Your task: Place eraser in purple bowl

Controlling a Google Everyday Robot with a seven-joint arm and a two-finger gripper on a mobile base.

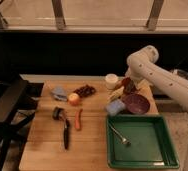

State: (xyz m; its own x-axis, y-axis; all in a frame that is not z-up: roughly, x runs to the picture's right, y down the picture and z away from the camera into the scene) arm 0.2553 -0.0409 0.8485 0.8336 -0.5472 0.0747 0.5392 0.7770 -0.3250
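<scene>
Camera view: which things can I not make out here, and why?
All in the camera view.
Gripper, at the purple bowl's back left rim: too blurred to tell whether it holds anything.
Eraser: not identifiable; too small, or hidden by the gripper.
Arm: cut off by the right edge.
Utensil in the tray: too small to tell fork from spoon.

**One raised front view, angled down**

Single camera, set high off the desk's [44, 145] front edge, facing its back edge and the window [102, 12] behind. Medium range, all but the top's front edge fits. The arm [167, 82] enters from the right, with the gripper [123, 90] near the back-right corner, just beside the purple bowl [137, 104].
</scene>
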